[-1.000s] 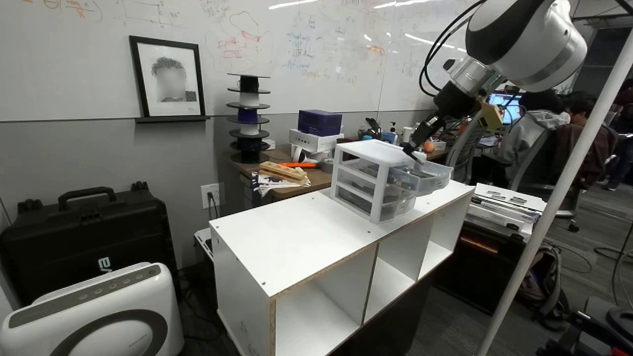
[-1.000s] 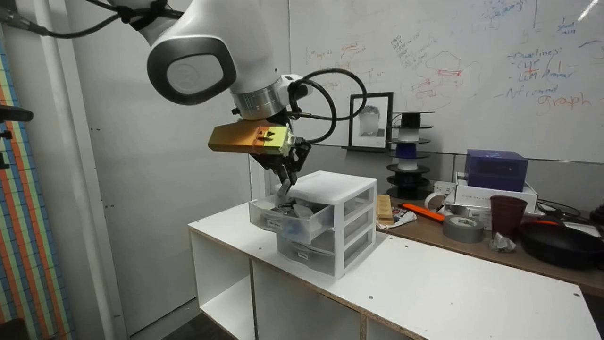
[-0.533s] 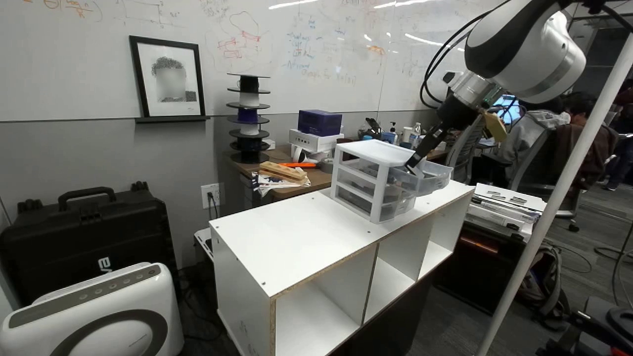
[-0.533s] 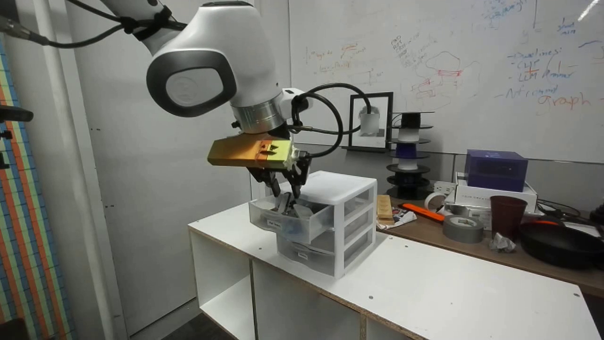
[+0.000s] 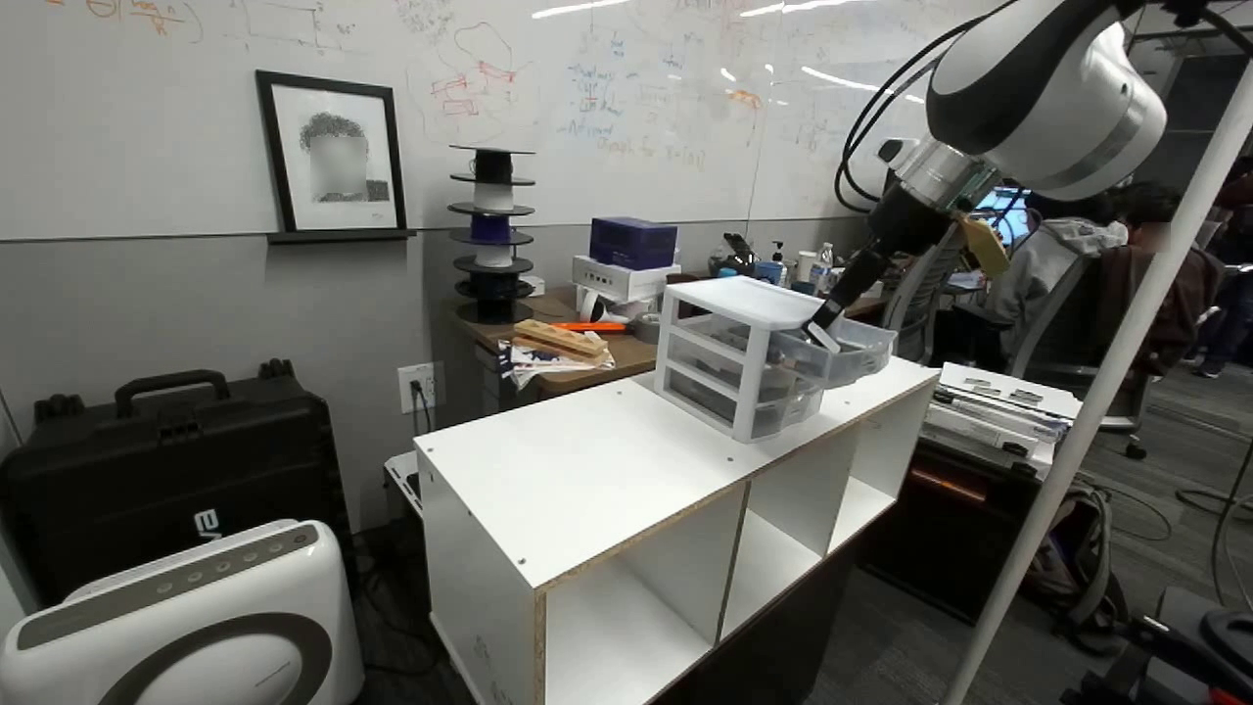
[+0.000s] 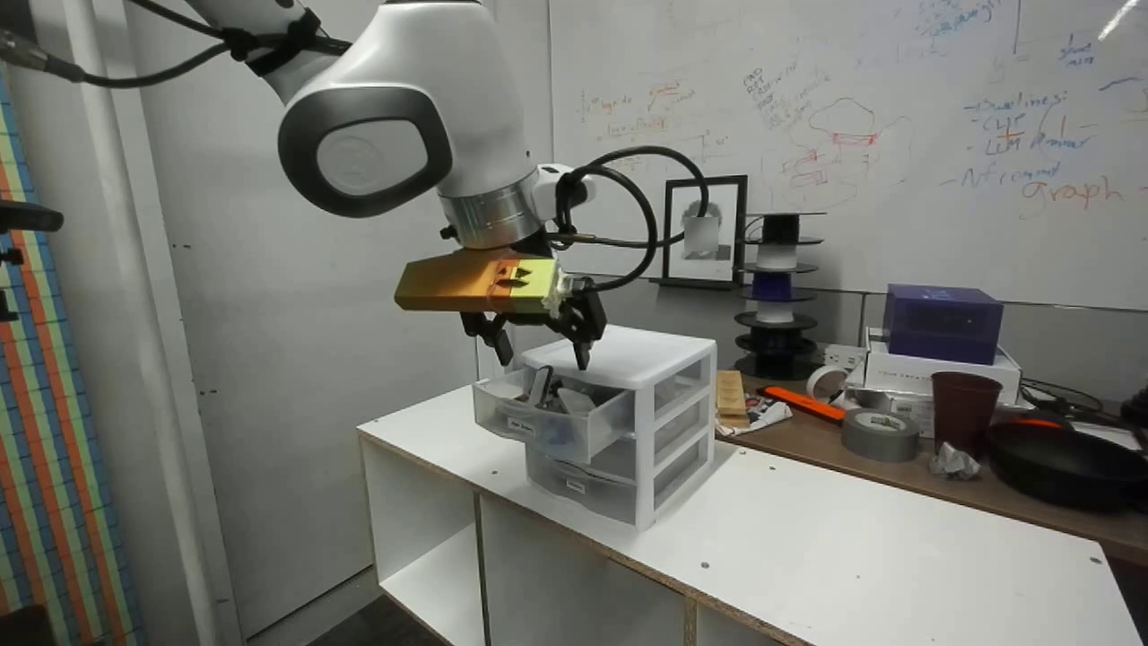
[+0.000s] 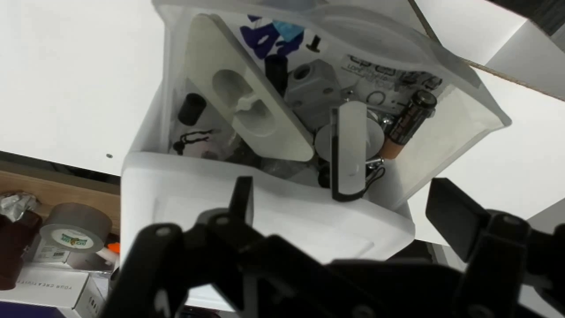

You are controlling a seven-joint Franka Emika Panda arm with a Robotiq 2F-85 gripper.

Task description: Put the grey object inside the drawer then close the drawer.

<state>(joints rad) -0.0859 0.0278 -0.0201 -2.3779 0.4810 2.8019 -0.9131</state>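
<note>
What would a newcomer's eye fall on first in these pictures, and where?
Probably the white arm at the top of both exterior views, with a gold block beside its open hand. Next, below that, the translucent top drawer, jutting from its white-framed unit, a grey bar tilted among small parts inside. Behind, a framed portrait stands out against the whiteboard.

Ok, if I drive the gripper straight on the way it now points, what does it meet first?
The gripper would probably meet the grey object, sticking up in the open drawer. It might clip the unit top on the way; depth there is unclear.
</note>
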